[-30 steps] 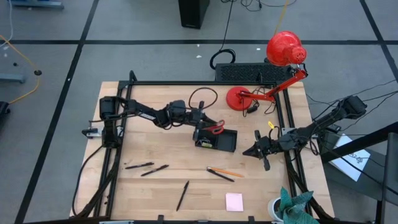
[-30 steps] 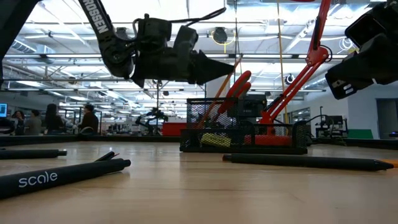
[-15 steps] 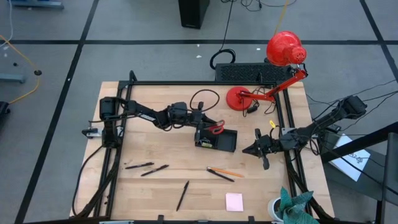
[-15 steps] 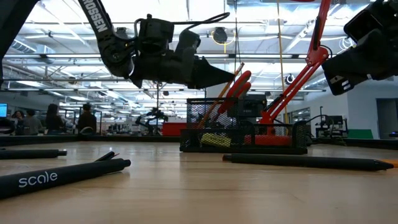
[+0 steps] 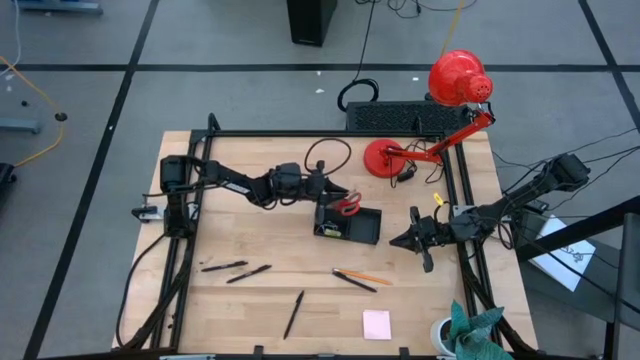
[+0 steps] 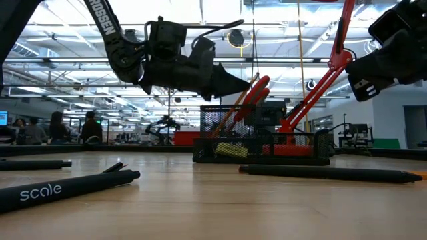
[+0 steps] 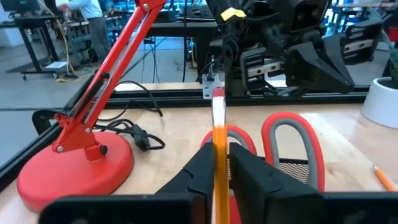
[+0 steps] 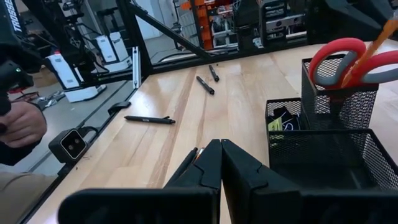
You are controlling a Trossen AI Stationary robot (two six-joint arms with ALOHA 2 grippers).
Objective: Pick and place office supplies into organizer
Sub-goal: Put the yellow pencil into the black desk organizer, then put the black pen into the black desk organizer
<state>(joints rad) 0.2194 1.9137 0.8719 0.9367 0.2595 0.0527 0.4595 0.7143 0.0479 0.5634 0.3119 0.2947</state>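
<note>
The black mesh organizer (image 5: 352, 228) stands mid-table, also in the low view (image 6: 267, 143) and right wrist view (image 8: 323, 149). Red-handled scissors (image 7: 292, 146) stand in its taller section, handles up (image 8: 339, 59). My left gripper (image 5: 330, 194) hovers beside that section, shut on an orange pencil (image 7: 219, 134). My right gripper (image 5: 398, 241) waits shut, above the table just right of the organizer. Black pens (image 5: 225, 266) (image 5: 293, 313), a pen and pencil pair (image 5: 358, 278) and a pink sticky-note pad (image 5: 377, 324) lie flat on the near table. My left gripper pinches the orange pencil between its two fingers, a little below its eraser end (image 7: 217, 99), which sticks out past the fingertips. The fingers (image 6: 233, 83) come from the table's left, slanting down. The pencil leans steeply, its lower part down in the organizer's tall section beside the scissors.
A red desk lamp stands on its base (image 5: 385, 158) behind the organizer, its arm slanting to the head (image 5: 458, 78). A black keyboard-like slab (image 5: 400, 117) lies at the far edge. A pot with a teal-green plant (image 5: 465, 330) sits at the near right corner. A person's hand (image 8: 18, 124) shows beyond the table.
My left gripper has sunk a little toward the organizer and tipped its fingers downward, still shut on the pencil, which has gone lower into the tall section. My right arm has kept still.
</note>
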